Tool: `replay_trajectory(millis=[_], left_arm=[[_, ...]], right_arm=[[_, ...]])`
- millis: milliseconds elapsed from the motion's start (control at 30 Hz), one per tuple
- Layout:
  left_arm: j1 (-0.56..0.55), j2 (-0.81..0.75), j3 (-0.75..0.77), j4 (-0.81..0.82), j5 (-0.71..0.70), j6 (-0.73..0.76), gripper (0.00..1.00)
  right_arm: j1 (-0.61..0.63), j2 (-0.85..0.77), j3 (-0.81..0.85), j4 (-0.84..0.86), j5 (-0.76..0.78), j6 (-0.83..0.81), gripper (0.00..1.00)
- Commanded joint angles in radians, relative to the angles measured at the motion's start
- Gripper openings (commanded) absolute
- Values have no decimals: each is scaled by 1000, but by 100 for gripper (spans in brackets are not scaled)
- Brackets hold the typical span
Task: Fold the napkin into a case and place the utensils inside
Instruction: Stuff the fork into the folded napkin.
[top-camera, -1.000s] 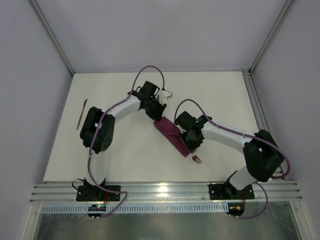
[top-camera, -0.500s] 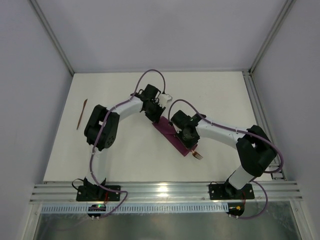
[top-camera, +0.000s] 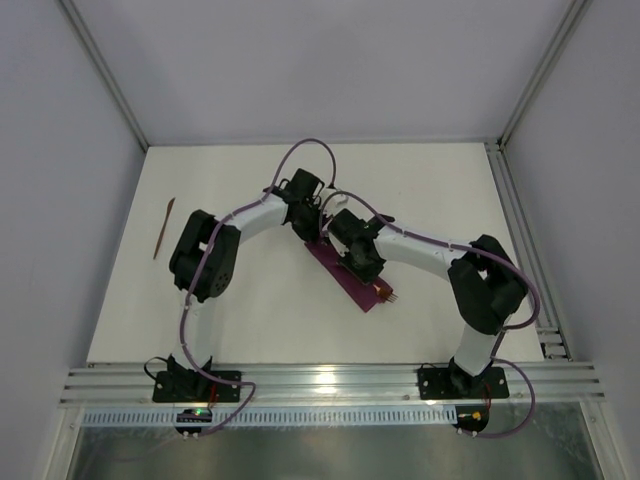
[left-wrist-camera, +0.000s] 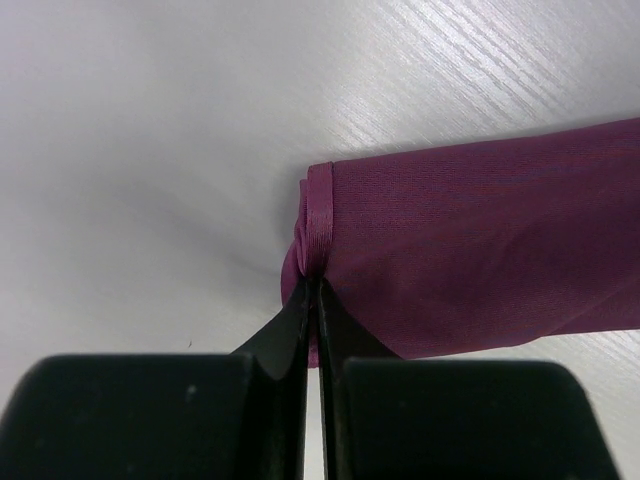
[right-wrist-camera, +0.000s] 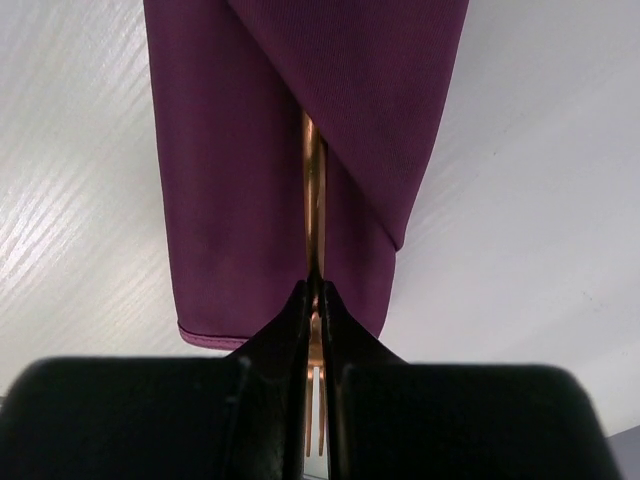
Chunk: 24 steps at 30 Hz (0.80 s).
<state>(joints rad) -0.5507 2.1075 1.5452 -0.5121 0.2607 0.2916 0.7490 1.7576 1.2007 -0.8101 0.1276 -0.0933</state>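
Note:
The plum-purple napkin is folded into a narrow case (top-camera: 345, 275) lying slantwise mid-table. My left gripper (top-camera: 316, 232) is shut on the case's far end, pinching the hemmed corner (left-wrist-camera: 318, 225). My right gripper (top-camera: 365, 270) is shut on the wooden fork (right-wrist-camera: 314, 190), whose handle runs under the case's slanted flap (right-wrist-camera: 370, 90). The tines (top-camera: 391, 296) stick out past the near end of the case. The knife-like stick (top-camera: 163, 227) lies alone at the far left of the table.
The white table (top-camera: 250, 310) is walled by grey panels at the back and sides. An aluminium rail (top-camera: 320, 385) runs along the near edge. Both arms meet over the case in the middle.
My right gripper has moved up and left along the case, sliding the fork further in. The tines now lie close to the case's near end. The left gripper holds still.

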Motion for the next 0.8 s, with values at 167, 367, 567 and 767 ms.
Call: replay_trajectory(millis=[167, 367, 567, 767], left_arm=[[-8, -32, -20, 41, -6, 23, 0], [-8, -43, -37, 37, 23, 1, 0], [-8, -60, -60, 50, 48, -22, 0], [-8, -76, -57, 50, 49, -25, 0]], right_arm=[[6, 55, 98, -31, -40, -57, 4], [-23, 69, 63, 64, -60, -14, 4], [-46, 28, -24, 233, -57, 50, 4], [-56, 37, -50, 299, -29, 79, 4]])
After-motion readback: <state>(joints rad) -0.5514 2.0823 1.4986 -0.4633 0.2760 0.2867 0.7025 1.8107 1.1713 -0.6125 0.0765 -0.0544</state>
